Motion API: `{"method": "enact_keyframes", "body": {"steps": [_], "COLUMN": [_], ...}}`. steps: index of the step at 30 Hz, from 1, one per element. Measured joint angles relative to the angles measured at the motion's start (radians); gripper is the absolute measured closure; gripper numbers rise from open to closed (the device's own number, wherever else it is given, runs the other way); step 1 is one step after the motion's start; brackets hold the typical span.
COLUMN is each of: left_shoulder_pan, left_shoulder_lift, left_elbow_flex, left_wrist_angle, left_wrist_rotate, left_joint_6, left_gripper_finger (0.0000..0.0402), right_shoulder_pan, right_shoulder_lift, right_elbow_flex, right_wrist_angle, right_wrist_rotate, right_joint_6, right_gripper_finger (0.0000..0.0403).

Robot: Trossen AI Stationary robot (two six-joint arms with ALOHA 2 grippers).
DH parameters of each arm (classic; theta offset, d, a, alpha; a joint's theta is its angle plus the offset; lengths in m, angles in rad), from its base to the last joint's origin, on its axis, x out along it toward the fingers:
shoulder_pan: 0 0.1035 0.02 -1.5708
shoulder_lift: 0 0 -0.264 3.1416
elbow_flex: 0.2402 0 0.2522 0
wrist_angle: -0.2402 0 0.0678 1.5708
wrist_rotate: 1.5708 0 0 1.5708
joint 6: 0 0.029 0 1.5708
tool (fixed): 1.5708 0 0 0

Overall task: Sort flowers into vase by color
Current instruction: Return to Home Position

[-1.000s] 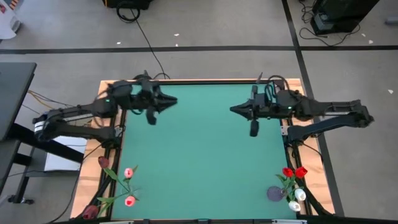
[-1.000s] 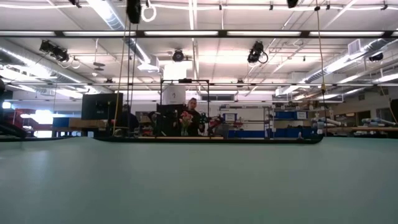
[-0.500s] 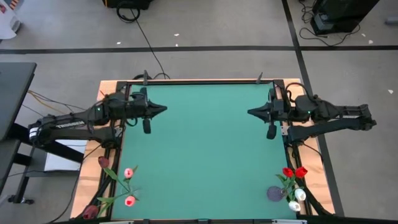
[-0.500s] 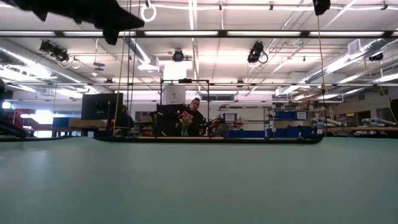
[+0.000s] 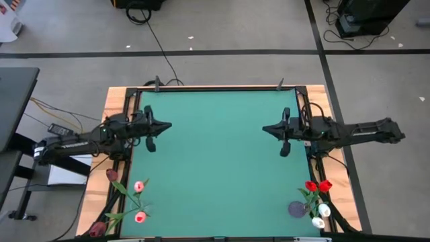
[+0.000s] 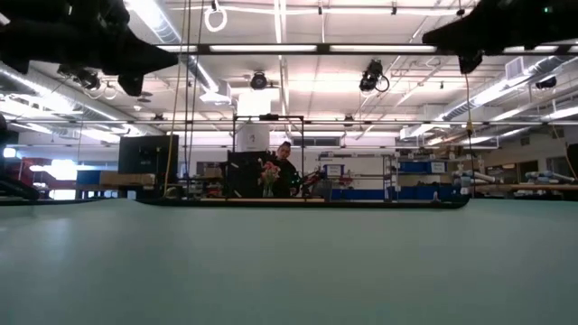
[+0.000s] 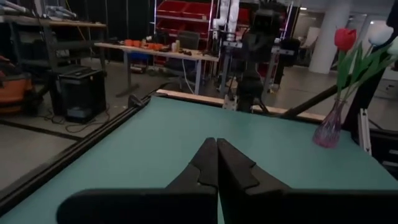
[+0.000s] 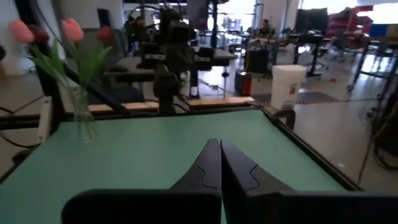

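Jaws pressed together and empty, left arm (image 5: 80, 140) and right arm (image 5: 356, 128) are drawn back to the 9 and 3 o'clock edges of the bench (image 5: 215, 161), with pink and dark-red flowers (image 5: 139, 186) at 7 o'clock and red and white flowers (image 5: 311, 186) at 5, so sorting looks finished.
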Motion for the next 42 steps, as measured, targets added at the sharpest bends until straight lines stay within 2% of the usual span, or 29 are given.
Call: {"method": "enact_keyframes", "body": {"steps": [7,11,17,22,28,32,37,42], "left_shoulder_pan": [0.002,0.002,0.002,0.002,0.002,0.002,0.001,0.001], "left_shoulder_lift": [-0.113,-0.166,-0.278,-0.372,-0.371,-0.371,-0.369,-0.368], "left_elbow_flex": [-0.077,-0.106,-0.116,-0.117,-0.096,-0.080,-0.118,-0.170], "left_wrist_angle": [0.002,0.002,-0.040,-0.102,-0.139,-0.187,0.002,0.029], "left_wrist_rotate": [-0.005,-0.015,-0.073,-0.082,-0.081,-0.068,-0.063,-0.056], "left_joint_6": [0.005,-0.007,0.020,0.011,0.000,-0.005,-0.005,-0.024], "left_gripper_finger": [0.0401,0.0401,0.0401,0.0401,0.0401,0.0401,0.0401,0.0401], "right_shoulder_pan": [-0.022,-0.022,-0.022,-0.022,-0.022,-0.022,-0.022,-0.022], "right_shoulder_lift": [-0.089,-0.149,-0.274,-0.362,-0.442,-0.487,-0.490,-0.490], "right_elbow_flex": [-0.086,-0.099,-0.176,-0.241,-0.273,-0.307,-0.331,-0.360], "right_wrist_angle": [0.036,0.019,-0.039,0.008,-0.065,-0.053,-0.045,-0.003], "right_wrist_rotate": [-0.016,-0.031,-0.050,-0.064,-0.084,-0.111,-0.122,-0.151], "right_joint_6": [0.032,-0.005,0.000,0.036,0.030,0.060,0.062,0.076], "right_gripper_finger": [0.0403,0.0403,0.0403,0.0403,0.0403,0.0403,0.0403,0.0403]}}
